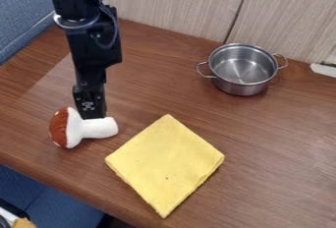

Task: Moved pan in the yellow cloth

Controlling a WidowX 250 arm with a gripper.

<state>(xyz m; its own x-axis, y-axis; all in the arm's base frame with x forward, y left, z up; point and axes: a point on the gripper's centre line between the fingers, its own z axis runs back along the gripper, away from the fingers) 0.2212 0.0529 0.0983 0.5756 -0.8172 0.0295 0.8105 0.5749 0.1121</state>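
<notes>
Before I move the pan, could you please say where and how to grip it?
I'd grip the pan by its near rim, from straight above: it stands upright and open, its wall looks thin, and the loop handles are at the sides.

1 view, from fairly near above the counter (282,168), slants down toward the wall (177,3) behind it.

- The cloth (167,158) is coloured yellow and marked by a dark speck.
- The pan (241,87) is toned silver.
- The mushroom (95,128) is coloured white, its cap reddish brown.
- The table (282,143) is streaked with brown wood grain.
- The wall panels (177,1) are lined in pale beige.
- The gripper (92,116) is coloured black.
</notes>
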